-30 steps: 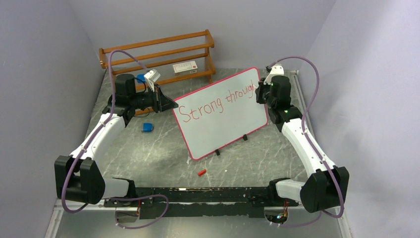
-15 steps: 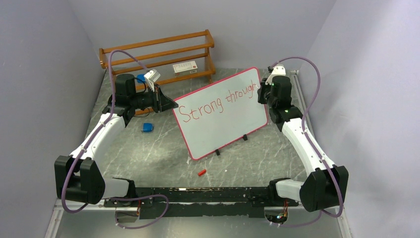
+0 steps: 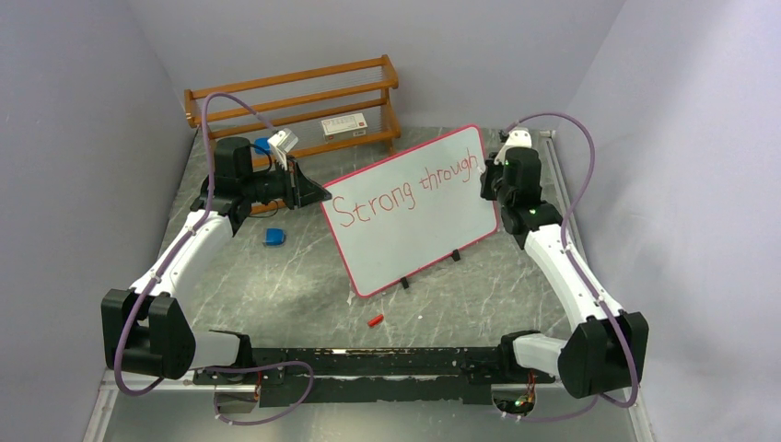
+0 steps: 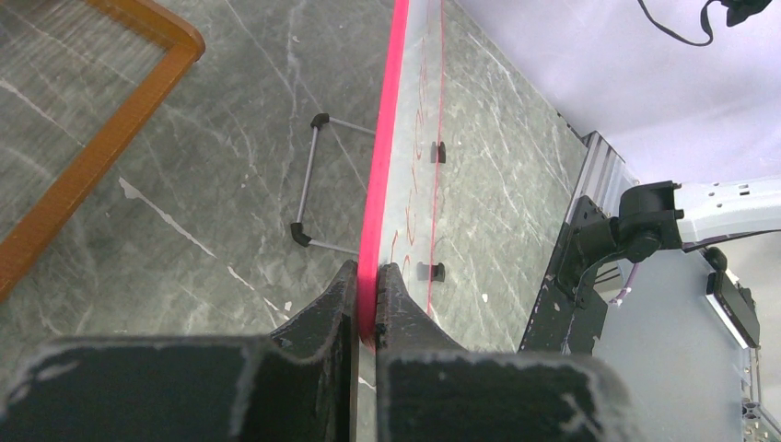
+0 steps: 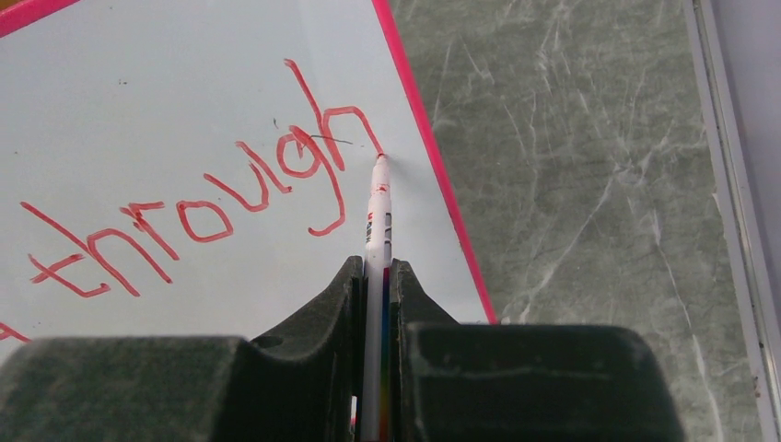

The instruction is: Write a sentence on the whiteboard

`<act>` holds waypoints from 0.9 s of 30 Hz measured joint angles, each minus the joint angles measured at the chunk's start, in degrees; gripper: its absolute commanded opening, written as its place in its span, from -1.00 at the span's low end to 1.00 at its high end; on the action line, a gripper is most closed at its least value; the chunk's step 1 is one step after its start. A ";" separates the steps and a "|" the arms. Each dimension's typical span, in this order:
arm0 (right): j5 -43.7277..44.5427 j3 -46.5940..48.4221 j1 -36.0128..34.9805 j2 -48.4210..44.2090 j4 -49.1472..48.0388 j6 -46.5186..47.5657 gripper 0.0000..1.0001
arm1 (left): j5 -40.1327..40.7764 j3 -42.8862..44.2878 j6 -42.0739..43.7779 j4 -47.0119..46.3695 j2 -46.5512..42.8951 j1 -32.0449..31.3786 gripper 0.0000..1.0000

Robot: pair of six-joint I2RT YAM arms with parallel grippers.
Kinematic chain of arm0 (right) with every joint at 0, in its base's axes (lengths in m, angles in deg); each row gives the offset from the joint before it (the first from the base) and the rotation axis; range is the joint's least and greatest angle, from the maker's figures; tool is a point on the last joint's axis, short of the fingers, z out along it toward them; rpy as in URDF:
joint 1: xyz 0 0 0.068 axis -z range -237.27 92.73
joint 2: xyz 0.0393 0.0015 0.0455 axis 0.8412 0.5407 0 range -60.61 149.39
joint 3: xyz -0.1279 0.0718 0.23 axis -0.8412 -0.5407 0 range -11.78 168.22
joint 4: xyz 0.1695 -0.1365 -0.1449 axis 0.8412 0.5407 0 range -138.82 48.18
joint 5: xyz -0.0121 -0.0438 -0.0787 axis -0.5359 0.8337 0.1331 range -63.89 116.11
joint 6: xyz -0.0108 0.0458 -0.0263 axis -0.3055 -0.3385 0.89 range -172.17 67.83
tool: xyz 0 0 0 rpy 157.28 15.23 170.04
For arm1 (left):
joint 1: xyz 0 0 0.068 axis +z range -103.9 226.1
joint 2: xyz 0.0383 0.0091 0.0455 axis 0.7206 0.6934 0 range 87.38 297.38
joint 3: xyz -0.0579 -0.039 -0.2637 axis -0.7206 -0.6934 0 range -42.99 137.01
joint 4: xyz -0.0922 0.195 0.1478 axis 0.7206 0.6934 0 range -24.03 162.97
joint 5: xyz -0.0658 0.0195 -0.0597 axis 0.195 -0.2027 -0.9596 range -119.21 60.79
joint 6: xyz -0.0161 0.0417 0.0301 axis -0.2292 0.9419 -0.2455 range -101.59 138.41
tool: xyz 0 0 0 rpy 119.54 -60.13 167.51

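The whiteboard (image 3: 414, 244) stands tilted on the table, white with a pink-red rim. On it the sentence (image 3: 405, 189) reads "Strong through" in red. My left gripper (image 3: 318, 195) is shut on the board's left edge; in the left wrist view the pink rim (image 4: 387, 138) runs between the jaws of the left gripper (image 4: 367, 272). My right gripper (image 3: 485, 170) is at the board's upper right, shut on a white marker (image 5: 378, 207). The marker's red tip touches the board (image 5: 184, 92) at the foot of the last "h" of "through" (image 5: 212, 207), ahead of the right gripper (image 5: 376, 267).
A wooden rack (image 3: 295, 97) stands at the back with a small white box (image 3: 343, 125) on it. A blue object (image 3: 273, 237) lies left of the board and a red cap (image 3: 374, 320) in front. The board's wire stand (image 4: 313, 184) props it behind.
The right gripper has shifted slightly right and down along the board with the marker, ending the "h". The left arm and the board have not moved.
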 measured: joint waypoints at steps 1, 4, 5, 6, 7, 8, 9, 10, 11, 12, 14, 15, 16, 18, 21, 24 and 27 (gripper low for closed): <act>0.00 -0.09 0.00 -0.22 0.13 -0.11 -1.00 | 0.00 0.00 0.00 0.00 0.00 0.00 -0.90; -0.04 -0.46 0.00 -1.27 0.81 -0.24 -1.00 | 0.00 0.02 0.00 0.00 0.00 -0.02 -0.90; -0.04 -0.46 0.00 -1.77 1.11 -0.33 -1.00 | 0.00 0.02 0.00 0.00 0.00 -0.02 -0.90; -0.07 -0.46 0.00 -2.23 1.27 -0.39 -1.00 | 0.02 0.02 0.00 0.00 0.00 -0.02 -0.90; -0.13 -0.48 0.00 -2.97 1.53 -0.55 -1.00 | 0.02 0.02 0.00 0.00 0.00 -0.02 -0.90; -0.20 -0.48 0.00 -3.74 1.73 -0.63 -1.00 | 0.04 0.02 0.00 0.00 0.00 -0.02 -0.90; -0.28 -0.50 0.00 -4.63 1.97 -0.81 -1.00 | 0.07 0.02 0.00 0.00 0.00 -0.02 -0.90; -0.39 -0.59 0.00 -5.62 2.19 -0.98 -1.00 | 0.09 0.02 0.00 0.00 0.00 -0.02 -0.90; -0.72 -0.72 0.00 -6.49 2.38 -1.11 -1.00 | 0.11 0.02 0.00 0.02 0.00 -0.02 -0.90; -1.18 -0.98 -0.02 -7.67 2.51 -1.38 -1.00 | 0.13 0.02 0.00 0.02 0.00 -0.02 -0.90; -1.79 -1.55 -0.17 -9.66 2.95 -1.84 -1.00 | 0.20 0.02 0.00 0.02 0.00 -0.02 -0.90; -2.08 -1.90 -0.39 -10.64 3.17 -2.14 -1.00 | 0.22 0.02 -0.02 0.04 0.00 -0.02 -0.90; -2.47 -2.36 -0.66 -11.63 3.48 -2.51 -1.00 | 0.26 0.02 -0.02 0.07 0.00 -0.02 -0.90; -3.15 -3.30 -1.16 -13.18 3.96 -3.10 -1.00 | 0.42 0.11 -0.02 0.26 0.00 -0.04 -0.90; -3.93 -4.79 -2.89 -15.13 4.96 -4.13 -1.00 | 0.63 0.22 -0.02 0.59 -0.02 -0.04 -0.90; -2.97 -5.53 -7.19 -16.24 6.34 -5.09 -1.00 | 0.76 0.28 -0.02 0.79 -0.02 -0.04 -0.90; -0.98 -5.81 -14.05 -16.68 7.65 -5.97 -1.00 | 0.90 0.28 -0.02 0.92 -0.11 -0.07 -0.90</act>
